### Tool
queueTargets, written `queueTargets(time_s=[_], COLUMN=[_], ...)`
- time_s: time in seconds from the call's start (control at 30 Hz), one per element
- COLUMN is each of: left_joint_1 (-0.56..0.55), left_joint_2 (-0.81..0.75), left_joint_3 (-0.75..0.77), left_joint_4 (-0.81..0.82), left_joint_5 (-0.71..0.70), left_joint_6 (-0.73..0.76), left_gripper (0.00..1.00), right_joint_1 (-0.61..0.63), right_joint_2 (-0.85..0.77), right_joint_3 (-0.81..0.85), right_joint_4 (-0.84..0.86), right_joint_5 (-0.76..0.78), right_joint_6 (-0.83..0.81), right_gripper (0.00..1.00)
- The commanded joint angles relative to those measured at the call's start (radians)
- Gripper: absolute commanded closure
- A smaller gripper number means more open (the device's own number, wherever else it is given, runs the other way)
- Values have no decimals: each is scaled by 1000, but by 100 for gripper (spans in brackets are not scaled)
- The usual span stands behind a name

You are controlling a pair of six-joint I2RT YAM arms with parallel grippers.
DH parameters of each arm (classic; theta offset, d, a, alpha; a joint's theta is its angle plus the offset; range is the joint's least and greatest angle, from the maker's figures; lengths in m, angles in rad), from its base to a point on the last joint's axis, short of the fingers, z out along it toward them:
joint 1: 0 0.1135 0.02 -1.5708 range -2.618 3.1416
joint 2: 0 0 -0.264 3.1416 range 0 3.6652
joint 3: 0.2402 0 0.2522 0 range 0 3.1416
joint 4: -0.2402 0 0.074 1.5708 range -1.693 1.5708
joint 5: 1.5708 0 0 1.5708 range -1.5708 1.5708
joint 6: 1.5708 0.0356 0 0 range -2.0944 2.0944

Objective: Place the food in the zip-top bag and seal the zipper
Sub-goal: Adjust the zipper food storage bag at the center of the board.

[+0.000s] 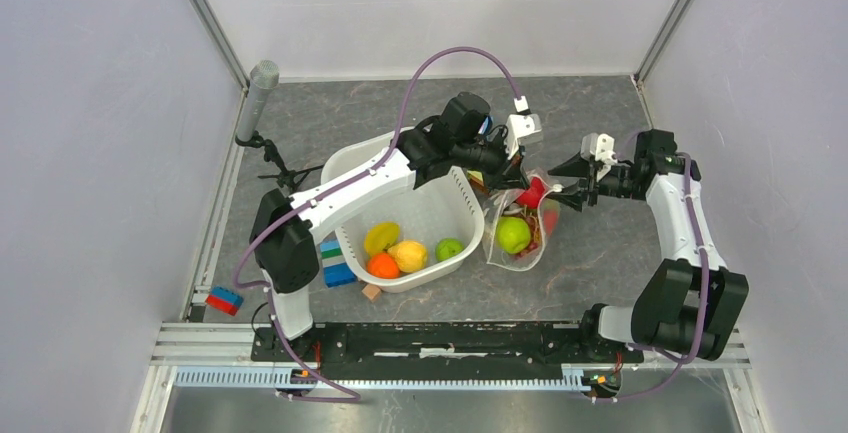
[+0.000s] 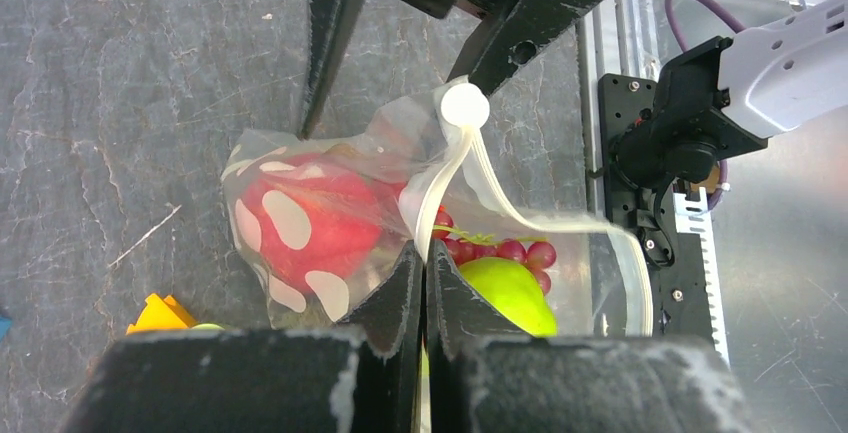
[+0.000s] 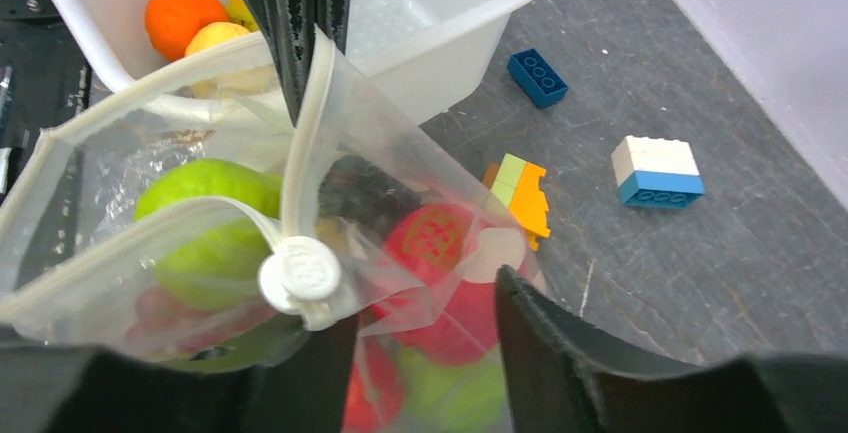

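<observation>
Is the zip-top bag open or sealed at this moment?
Open: the zipper strips stand apart, and the green apple shows between them.

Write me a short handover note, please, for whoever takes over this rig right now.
Grippers: the left gripper is shut on the zipper. The right gripper is open, its fingers straddling the bag's end near the slider.
In the zip-top bag: red apple, green apple, grapes.
In the white tub: orange, lemon, banana, small green fruit.
Done: three fruits bagged.
Left: seal the bag; the mouth is open.
</observation>
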State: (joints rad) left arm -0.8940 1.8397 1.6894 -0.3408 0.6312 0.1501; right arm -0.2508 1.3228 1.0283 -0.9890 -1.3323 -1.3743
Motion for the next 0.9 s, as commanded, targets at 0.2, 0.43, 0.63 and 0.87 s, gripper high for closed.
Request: queueTargets(time_s=[0.2, 0.43, 0.63, 0.87], left_joint_1=[-3, -2, 8, 23], left_joint_2=[-1, -10, -30, -93], left_joint_3=[55, 46, 37, -55], left_joint_4=[63, 46, 19, 13], left_joint_5=[71, 49, -25, -85], left_joint_6=[-17, -21, -60, -79], left_gripper=[98, 98, 62, 28], right_joint_1=[20, 17, -47, -105], right_joint_2=[-57, -114, -126, -99], right_joint_3=[3, -15, -57, -51], right_joint_4=[-267, -264, -266, -267], right_joint_5=[-176, -177, -209, -210], right_joint_6=[-573, -550, -513, -440], right_gripper=[70, 100, 100, 100])
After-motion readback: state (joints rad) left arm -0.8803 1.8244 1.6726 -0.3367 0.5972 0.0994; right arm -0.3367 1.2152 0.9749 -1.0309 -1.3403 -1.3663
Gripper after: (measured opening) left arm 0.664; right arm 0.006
